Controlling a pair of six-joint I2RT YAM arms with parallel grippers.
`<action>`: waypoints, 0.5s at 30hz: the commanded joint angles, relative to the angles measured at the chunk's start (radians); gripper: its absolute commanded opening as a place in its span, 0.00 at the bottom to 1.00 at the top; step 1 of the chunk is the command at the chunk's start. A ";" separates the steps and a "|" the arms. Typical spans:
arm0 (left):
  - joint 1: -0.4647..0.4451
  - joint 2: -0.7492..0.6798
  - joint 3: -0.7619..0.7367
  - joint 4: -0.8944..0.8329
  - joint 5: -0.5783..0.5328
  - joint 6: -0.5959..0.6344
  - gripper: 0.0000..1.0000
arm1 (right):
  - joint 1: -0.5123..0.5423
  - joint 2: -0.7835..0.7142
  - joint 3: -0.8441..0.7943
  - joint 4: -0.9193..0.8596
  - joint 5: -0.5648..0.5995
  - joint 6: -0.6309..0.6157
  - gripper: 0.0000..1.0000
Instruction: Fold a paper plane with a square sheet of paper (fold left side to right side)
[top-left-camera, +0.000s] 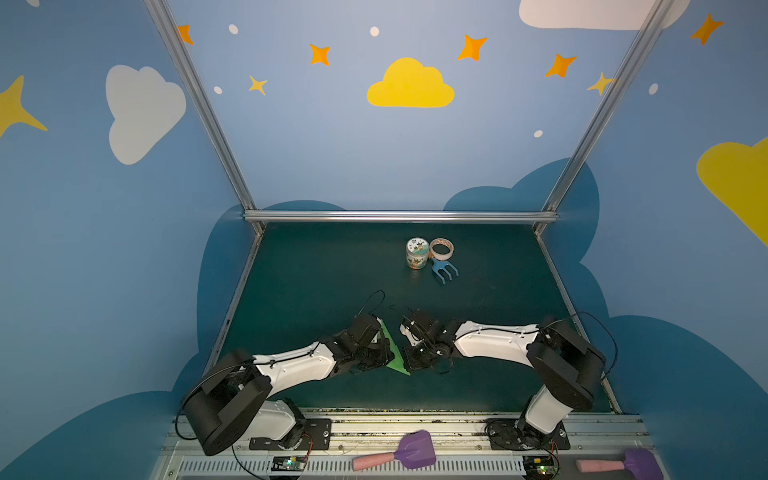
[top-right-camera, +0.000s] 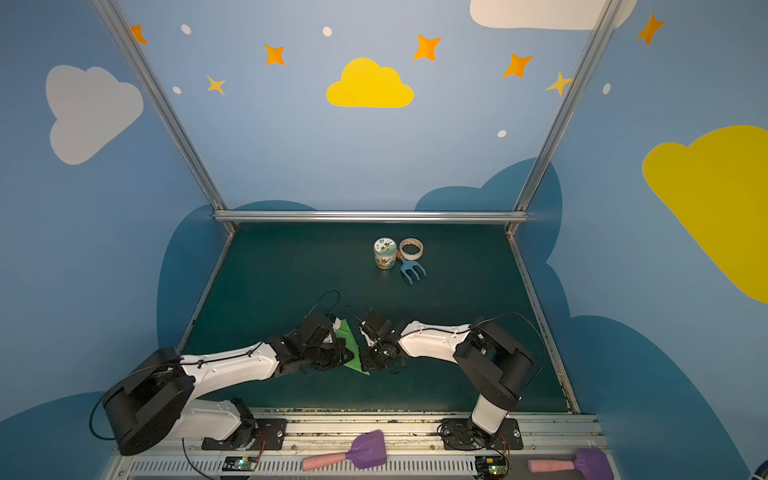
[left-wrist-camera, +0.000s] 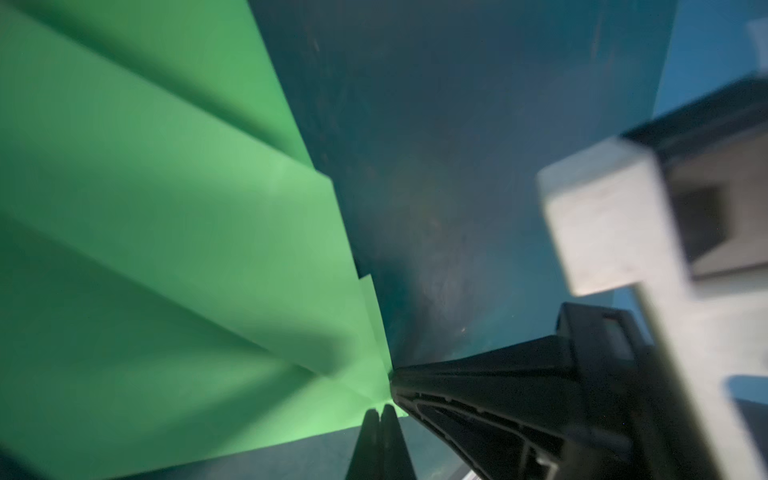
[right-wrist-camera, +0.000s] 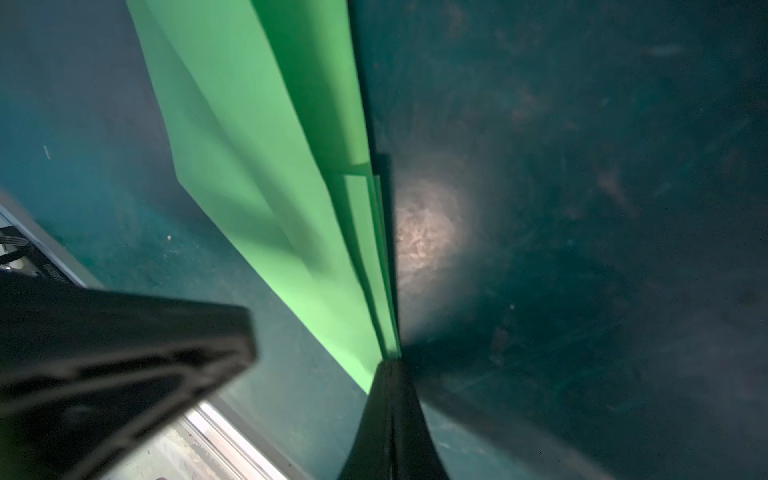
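- room first: the plane (top-left-camera: 394, 354) is near the front middle of the mat (top-left-camera: 311, 282), wedged between my two grippers; bare mat runs out to both side edges
- jar (top-left-camera: 417, 253), tape (top-left-camera: 441, 248) and blue fork (top-left-camera: 444, 271) huddle toward the back, well apart from it; purple shovels (top-left-camera: 411, 452) lie on the front rail, off the mat
- plane looks bright green, slim and pointed; layered flaps, sharp creases
- right gripper (right-wrist-camera: 390, 368) is closed, pinching the stacked fold edge; left gripper (left-wrist-camera: 379, 413) is closed too, tips at the paper's edge; can't tell if it's actually got paper
- jar has a printed label; too small to read
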 joint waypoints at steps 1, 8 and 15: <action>-0.025 0.041 0.013 0.066 -0.007 -0.024 0.04 | 0.025 0.097 -0.051 -0.052 0.017 -0.004 0.00; -0.035 0.101 0.018 0.109 -0.010 -0.024 0.04 | 0.025 0.099 -0.052 -0.050 0.017 -0.003 0.00; -0.036 0.140 -0.003 0.137 -0.015 -0.028 0.04 | 0.025 0.101 -0.052 -0.053 0.015 -0.006 0.00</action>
